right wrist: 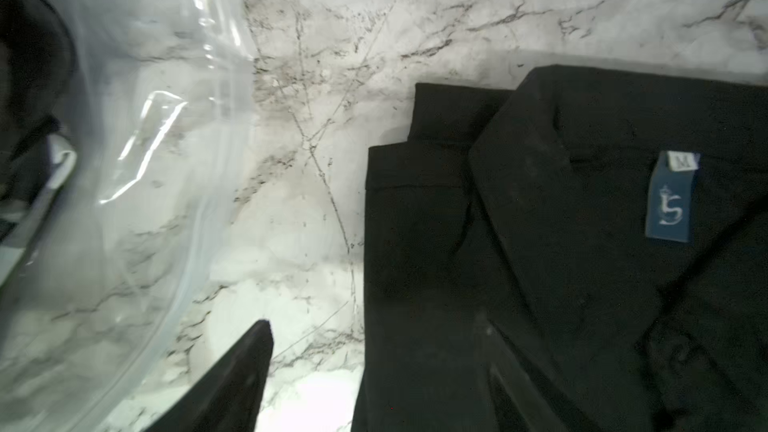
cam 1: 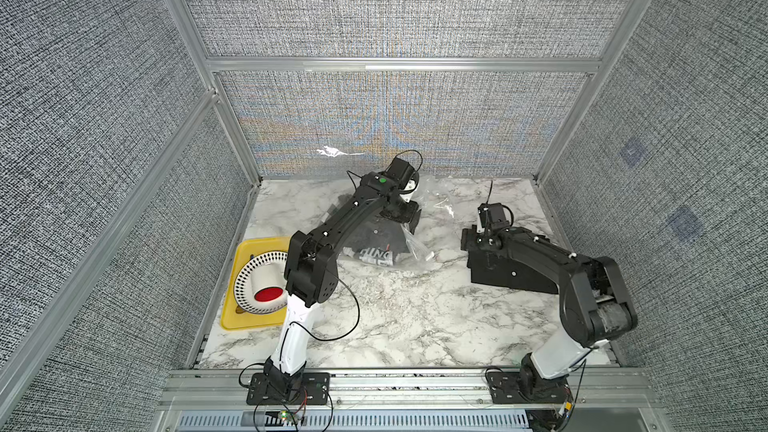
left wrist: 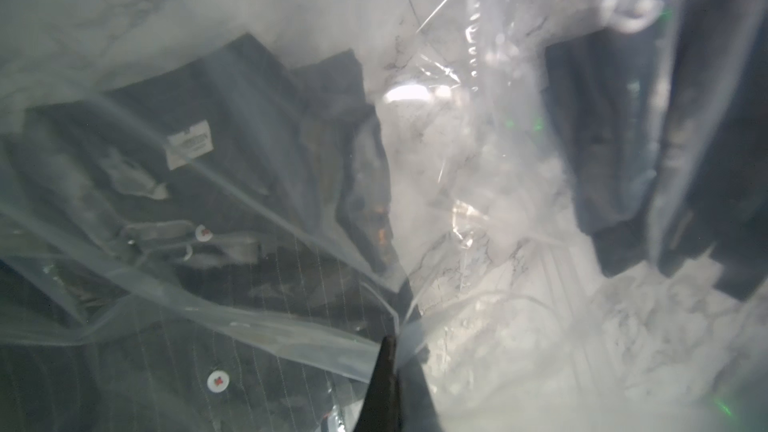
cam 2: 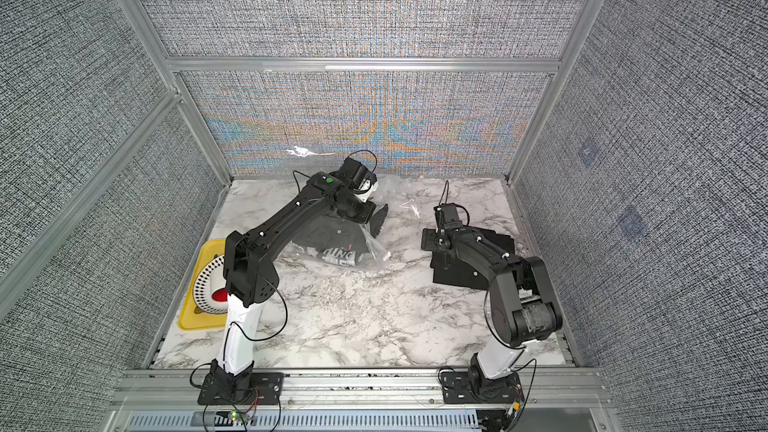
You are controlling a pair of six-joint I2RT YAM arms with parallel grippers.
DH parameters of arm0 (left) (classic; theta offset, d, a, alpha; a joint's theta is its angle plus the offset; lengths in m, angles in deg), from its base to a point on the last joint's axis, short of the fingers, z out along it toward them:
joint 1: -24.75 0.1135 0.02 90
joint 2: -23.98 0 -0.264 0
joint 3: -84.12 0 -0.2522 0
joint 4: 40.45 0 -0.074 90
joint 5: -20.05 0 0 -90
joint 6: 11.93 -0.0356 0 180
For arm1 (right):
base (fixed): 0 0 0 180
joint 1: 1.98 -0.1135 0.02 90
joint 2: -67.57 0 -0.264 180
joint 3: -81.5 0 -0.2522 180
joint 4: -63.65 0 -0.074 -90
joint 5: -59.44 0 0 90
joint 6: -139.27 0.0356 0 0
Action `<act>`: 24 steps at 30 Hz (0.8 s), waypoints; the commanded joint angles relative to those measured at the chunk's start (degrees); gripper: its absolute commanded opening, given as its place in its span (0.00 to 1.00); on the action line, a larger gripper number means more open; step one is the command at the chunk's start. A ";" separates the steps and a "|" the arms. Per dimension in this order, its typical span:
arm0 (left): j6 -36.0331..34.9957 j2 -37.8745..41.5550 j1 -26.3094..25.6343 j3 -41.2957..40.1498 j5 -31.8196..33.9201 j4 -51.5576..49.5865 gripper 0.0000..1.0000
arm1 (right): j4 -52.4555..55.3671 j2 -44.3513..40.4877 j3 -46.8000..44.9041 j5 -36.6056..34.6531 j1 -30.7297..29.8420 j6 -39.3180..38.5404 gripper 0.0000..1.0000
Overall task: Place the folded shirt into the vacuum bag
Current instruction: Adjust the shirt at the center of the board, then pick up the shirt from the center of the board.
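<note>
Plastic vacuum bag [left wrist: 449, 160] in closed left hand [left wrist: 392, 342]; right hand [cam 1: 468, 238] spread.

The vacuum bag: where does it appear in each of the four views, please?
Both top views: the vacuum bag lies mid-table toward the back wall, under the left arm.
Left wrist: the bag fills most of the picture; a dark striped shirt shows through it.
Right wrist: the bag's clear edge curves over the marble, apart from the black folded shirt.
Shared landmark: the marble table.

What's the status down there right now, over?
Left gripper shut on vacuum bag. Right gripper open at folded shirt's edge, outside bag. Pinstriped shirt already inside bag.
</note>
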 commanded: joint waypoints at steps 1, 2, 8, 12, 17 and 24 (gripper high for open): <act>-1.00 -0.98 0.12 0.48 -0.63 -1.29 0.00 | 2.37 2.85 1.59 -5.19 -0.29 -1.27 0.80; -1.04 -1.07 0.15 0.31 -0.55 -1.20 0.00 | 2.70 4.07 2.19 -5.74 -0.16 -1.38 0.80; -1.03 -1.10 0.12 -0.02 -0.38 -1.12 0.00 | 4.24 10.01 5.09 -5.78 -0.17 -2.07 0.80; -1.08 -1.14 0.13 0.13 -0.11 -1.29 0.00 | 5.43 12.04 5.45 -7.00 -0.14 -2.03 0.78; -1.21 -0.93 0.12 0.12 -0.11 -1.45 0.00 | 6.25 11.70 3.99 -8.19 -0.12 -1.95 0.65; -0.91 -0.51 0.12 -0.02 -0.37 -1.46 0.00 | 5.53 11.95 2.05 -5.45 0.60 -3.02 0.21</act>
